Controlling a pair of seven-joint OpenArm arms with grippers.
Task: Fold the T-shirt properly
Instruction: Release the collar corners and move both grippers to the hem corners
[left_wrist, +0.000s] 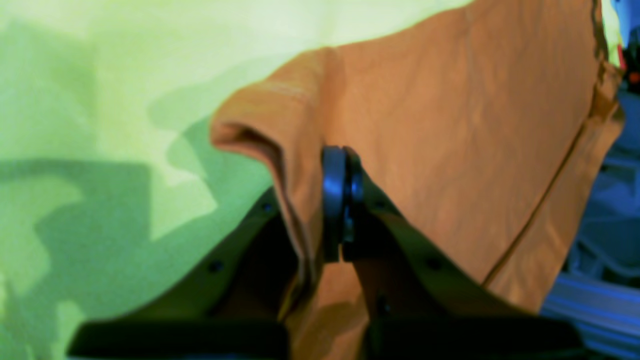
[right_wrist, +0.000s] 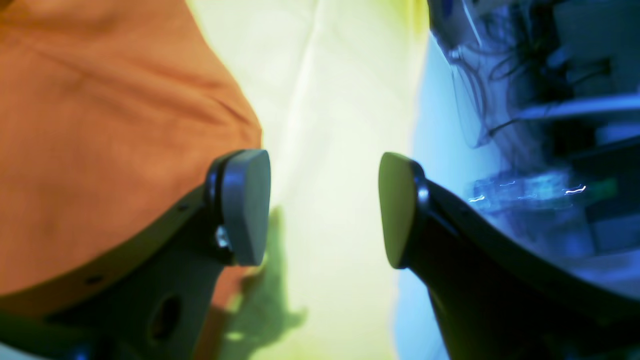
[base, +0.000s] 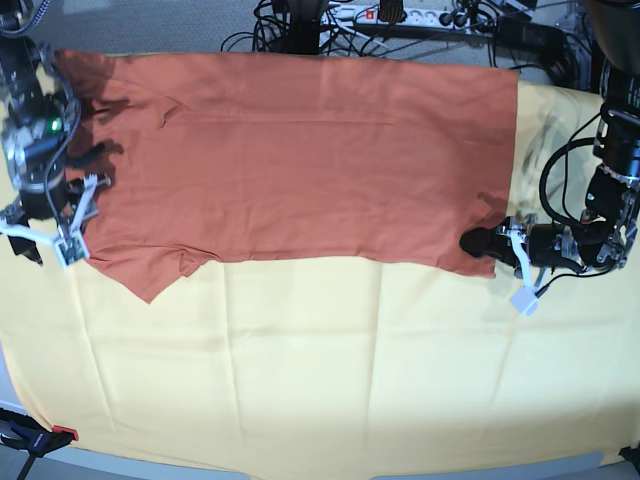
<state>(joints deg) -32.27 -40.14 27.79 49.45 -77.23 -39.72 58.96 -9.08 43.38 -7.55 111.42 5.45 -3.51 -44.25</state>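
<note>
A pale yellow cloth (base: 330, 380) covers the table. At twelve o'clock, black cables (base: 300, 25) and a power strip (base: 400, 14) lie on grey floor (base: 140, 25).

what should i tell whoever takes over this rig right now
Left gripper: shut on the T-shirt, pinching its bottom corner.
Right gripper: open, holding nothing, beside the sleeve end of the shirt.
The shirt lies flat on the yellow cloth.
Done: one corner gripped. The far side is already folded in.
Left: grip the other end, then make the remaining folds.
</note>
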